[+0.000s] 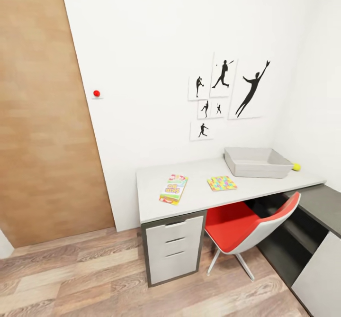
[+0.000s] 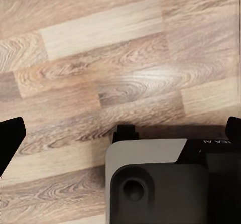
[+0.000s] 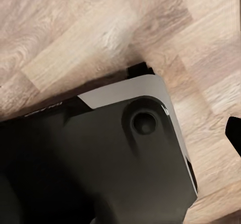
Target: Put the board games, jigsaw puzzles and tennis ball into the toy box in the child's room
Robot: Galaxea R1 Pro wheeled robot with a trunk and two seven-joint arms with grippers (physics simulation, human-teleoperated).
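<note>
Your grippers are open and empty; the SKIP-BO board game (image 1: 174,189) lies ahead, left of the toy box (image 1: 258,162)

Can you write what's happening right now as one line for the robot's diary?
phase: approaching table | on table: SKIP-BO game, puzzle, toy box, ball | box: looks empty | grippers: fingers spread, holding nothing

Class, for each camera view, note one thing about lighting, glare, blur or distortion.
Head view: wide-angle skew, the wardrobe door leans; the wall is washed out. Left wrist view: a pale sheen on the floor planks. Right wrist view: the floor looks soft and blurred.
</note>
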